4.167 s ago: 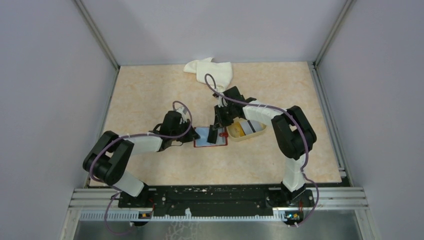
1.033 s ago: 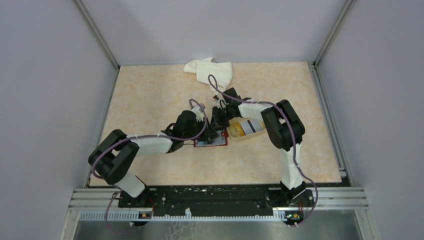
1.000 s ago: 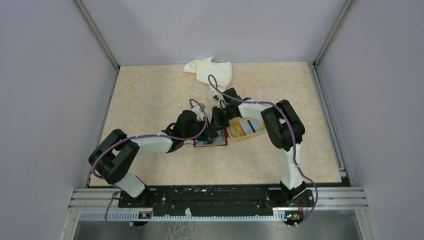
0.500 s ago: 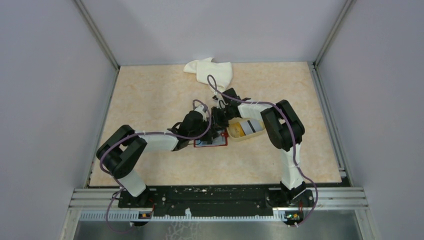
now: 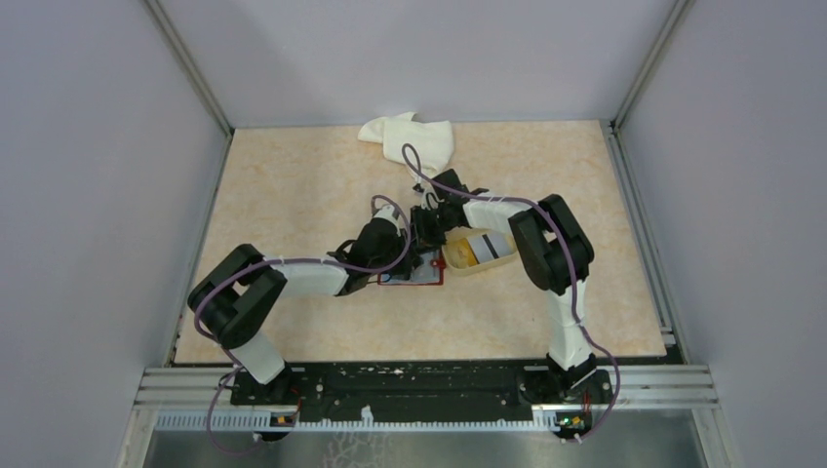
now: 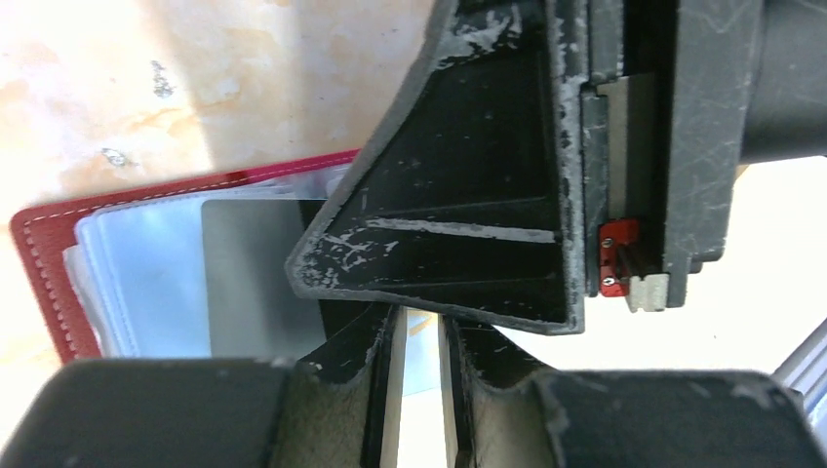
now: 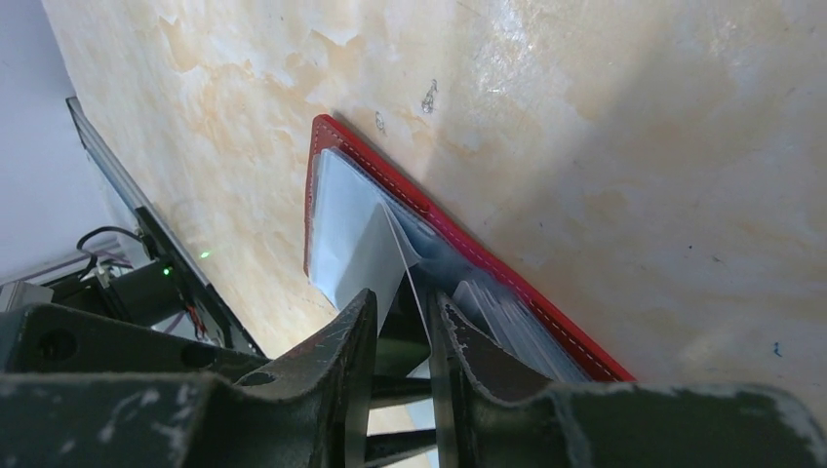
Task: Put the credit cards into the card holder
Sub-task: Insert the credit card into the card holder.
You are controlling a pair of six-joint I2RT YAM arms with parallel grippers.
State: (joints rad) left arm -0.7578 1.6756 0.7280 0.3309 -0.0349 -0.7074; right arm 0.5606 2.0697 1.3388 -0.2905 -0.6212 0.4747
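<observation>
The dark red card holder lies open on the table, its clear sleeves up. A grey card sits flat among the sleeves. My right gripper points down onto the holder, its jaws a little apart. A thin card edge stands between them, leaning on one finger with a gap to the other. My left gripper is just left of the right one, over the holder. Its jaws stand narrowly apart with nothing between them. More credit cards lie in the beige tray.
The beige tray touches the holder's right side. A crumpled white cloth lies at the back edge. The right gripper's finger fills the left wrist view close ahead.
My left gripper has slid right, up against the right gripper over the holder. The right jaws have widened off the card.
</observation>
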